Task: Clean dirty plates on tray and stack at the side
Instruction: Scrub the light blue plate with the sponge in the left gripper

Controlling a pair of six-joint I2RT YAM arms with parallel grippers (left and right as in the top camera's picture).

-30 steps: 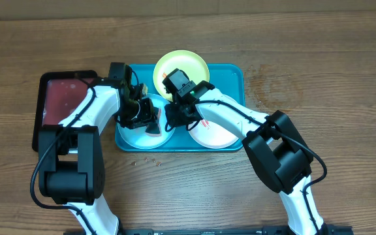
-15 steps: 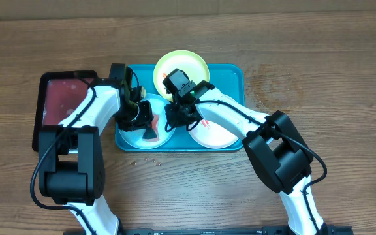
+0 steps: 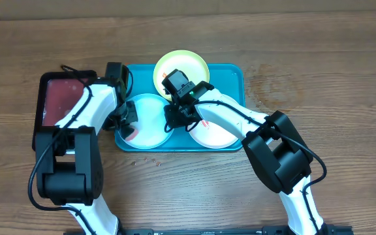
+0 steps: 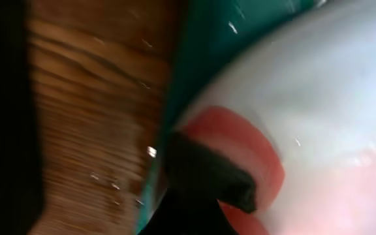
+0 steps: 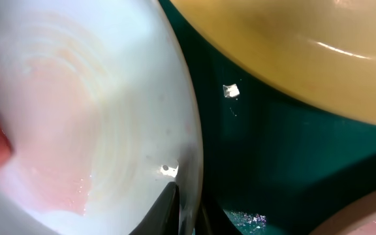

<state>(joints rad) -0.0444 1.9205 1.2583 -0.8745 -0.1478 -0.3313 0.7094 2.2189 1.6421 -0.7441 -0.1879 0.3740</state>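
Overhead, we see the light blue plate (image 3: pixel 150 117) lying in the left part of the turquoise tray (image 3: pixel 230 75), with the white plate (image 3: pixel 217 136) just beside it on the right and the yellow-green plate (image 3: pixel 188 65) at the tray's far edge. The right gripper (image 3: pixel 177 119) sits at the light blue plate's right rim, and its wrist view shows its dark fingers closed on that rim, one inside and one outside. The left gripper (image 3: pixel 128 127) is at the same plate's left rim with its jaws closed. In the left wrist view the gripper holds a red cleaning tool against the plate. The tray rests mid-table on the wooden table (image 3: pixel 318 52), with the dark red tray (image 3: pixel 61 101) just to its left.
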